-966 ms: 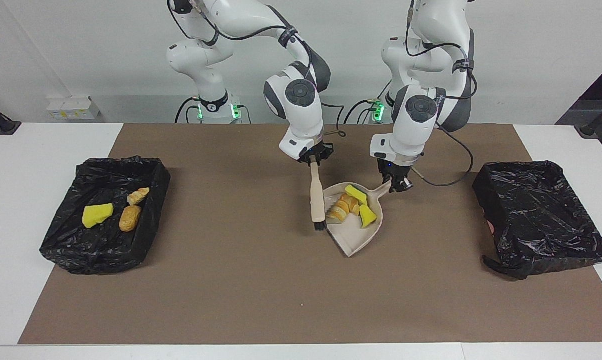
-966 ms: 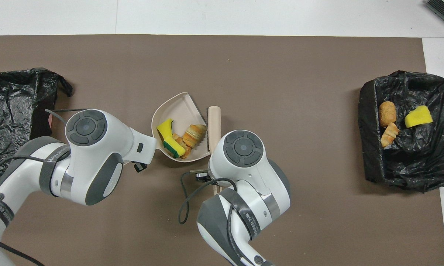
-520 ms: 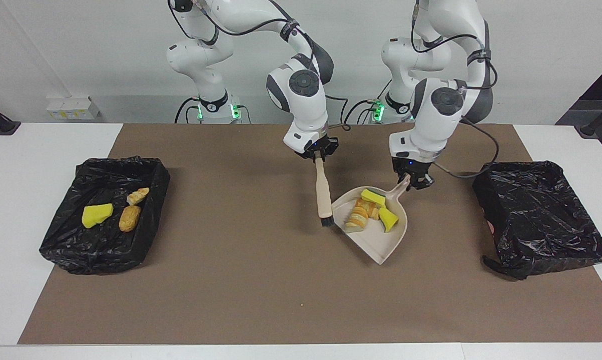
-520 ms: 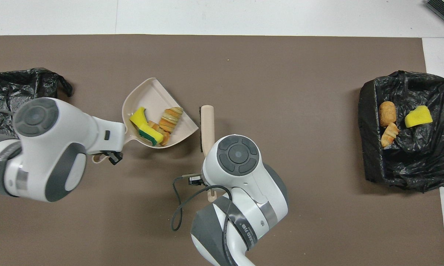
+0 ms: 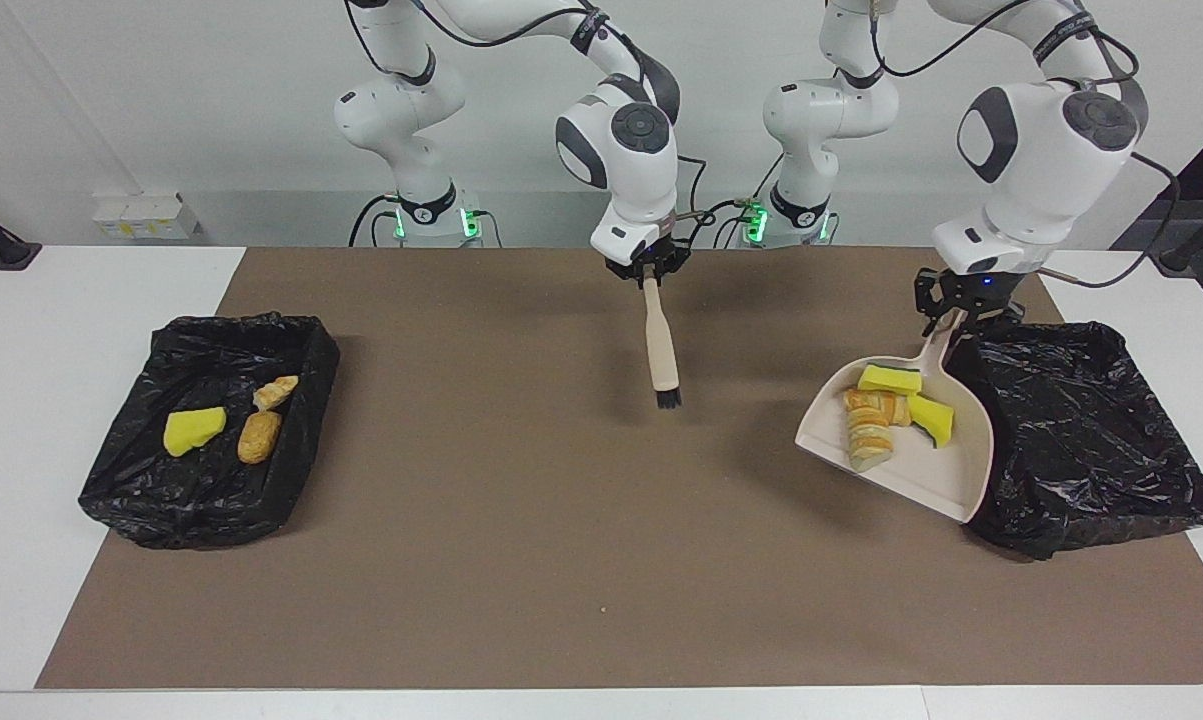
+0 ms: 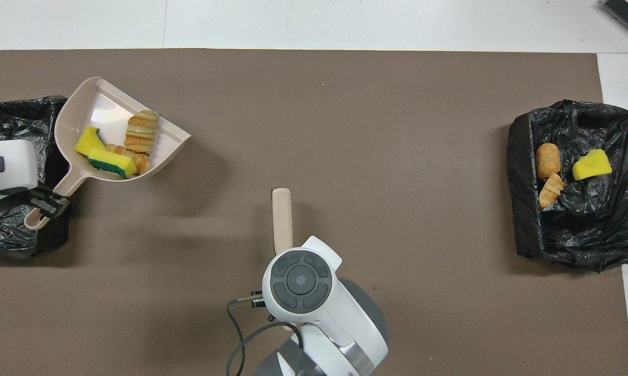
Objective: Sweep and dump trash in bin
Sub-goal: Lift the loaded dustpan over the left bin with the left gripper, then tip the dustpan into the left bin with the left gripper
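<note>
A beige dustpan (image 5: 923, 478) (image 6: 92, 107) hangs above the mat beside the black-lined bin (image 5: 1091, 440) (image 6: 6, 230) at the left arm's end. It carries trash: yellow sponge bits (image 5: 889, 379) (image 6: 104, 161) and bread-like chunks (image 5: 869, 428) (image 6: 140, 137). My left gripper (image 5: 961, 312) (image 6: 46, 202) is shut on the dustpan's handle, over that bin's rim. My right gripper (image 5: 649, 276) is shut on the handle of a beige brush (image 5: 660, 345) (image 6: 282, 219), which hangs bristles-down over the middle of the mat. In the overhead view the right arm's wrist hides its gripper.
A second black-lined bin (image 5: 131, 500) (image 6: 569, 245) lies at the right arm's end of the brown mat (image 5: 481, 540). It holds a yellow sponge piece (image 5: 193, 428) (image 6: 591, 164) and two bread chunks (image 5: 259, 436) (image 6: 547, 160). White table borders the mat.
The left arm has lifted the loaded dustpan from the middle of the mat and carried it to the bin at its own end. The right arm has raised the brush and drawn it toward the robots.
</note>
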You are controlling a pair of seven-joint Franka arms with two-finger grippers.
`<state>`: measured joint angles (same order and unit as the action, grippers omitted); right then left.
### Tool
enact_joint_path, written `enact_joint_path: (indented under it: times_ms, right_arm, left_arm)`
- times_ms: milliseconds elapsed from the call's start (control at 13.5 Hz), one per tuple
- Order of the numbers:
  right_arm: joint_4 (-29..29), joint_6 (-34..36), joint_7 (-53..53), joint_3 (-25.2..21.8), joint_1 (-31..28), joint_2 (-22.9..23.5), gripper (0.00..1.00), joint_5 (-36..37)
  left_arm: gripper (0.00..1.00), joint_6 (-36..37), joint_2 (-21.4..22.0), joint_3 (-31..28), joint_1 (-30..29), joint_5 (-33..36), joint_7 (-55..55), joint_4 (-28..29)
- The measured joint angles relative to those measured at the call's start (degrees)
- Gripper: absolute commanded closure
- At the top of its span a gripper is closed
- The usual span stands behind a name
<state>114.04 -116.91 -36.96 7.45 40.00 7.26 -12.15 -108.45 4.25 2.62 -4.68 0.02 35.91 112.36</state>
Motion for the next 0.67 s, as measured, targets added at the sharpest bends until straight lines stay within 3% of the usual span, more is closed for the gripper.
enact_joint_path:
  times_ms: [446, 669]
  right_arm:
    - [4.49, 2.14, -9.29, 0.09, 7.58, -0.42, 1.0, 3.93]
    - [6.36, 2.14, -11.7, 0.09, 8.57, -0.41, 1.0, 5.22]
  left_arm:
    - [1.0, 2.08, -0.67, -0.67, -16.51, -3.26, 1.96, -4.88]
    - [1.0, 2.07, -2.33, -1.02, -19.56, 6.05, 9.78, -7.44]
